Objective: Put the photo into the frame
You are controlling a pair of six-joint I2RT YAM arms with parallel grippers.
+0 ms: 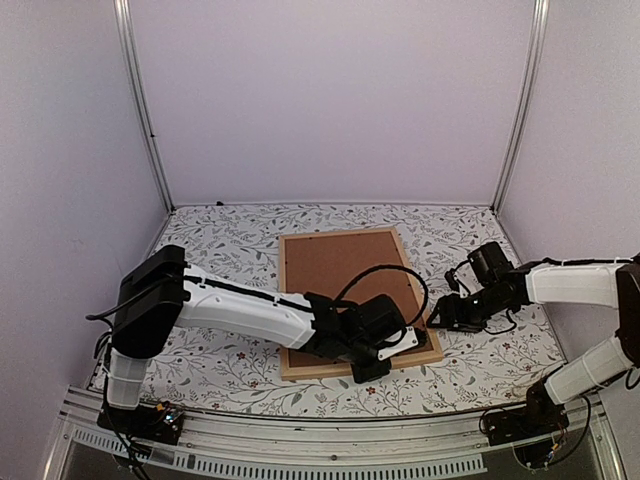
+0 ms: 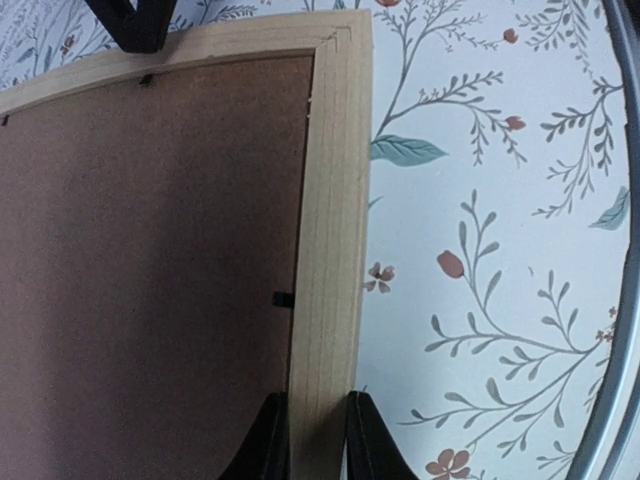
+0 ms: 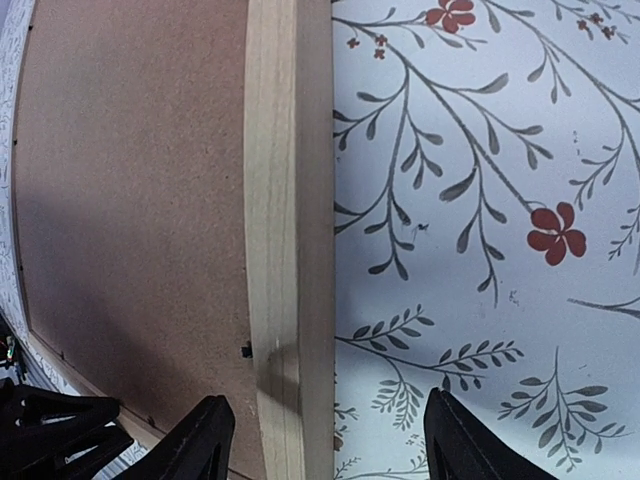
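Observation:
The frame [image 1: 283, 300] lies flat on the floral tablecloth, and a plain brown backing board [image 1: 340, 270] fills it. The photo is hidden. My left gripper [image 1: 372, 368] is at the frame's near right corner. In the left wrist view it [image 2: 318, 440] is shut on the light wood strip [image 2: 335, 200], one finger on each side. My right gripper [image 1: 437, 322] hovers at the frame's right edge. The right wrist view has it [image 3: 325, 450] open, with the wood strip [image 3: 290, 200] between its widely spaced fingers and touching neither.
The floral tablecloth [image 1: 230, 240] covers the table. White walls and metal posts [image 1: 140, 100] close in the back and sides. A metal rail [image 1: 300, 435] runs along the near edge. A dark finger of the right gripper [image 2: 135, 25] shows past the frame's corner.

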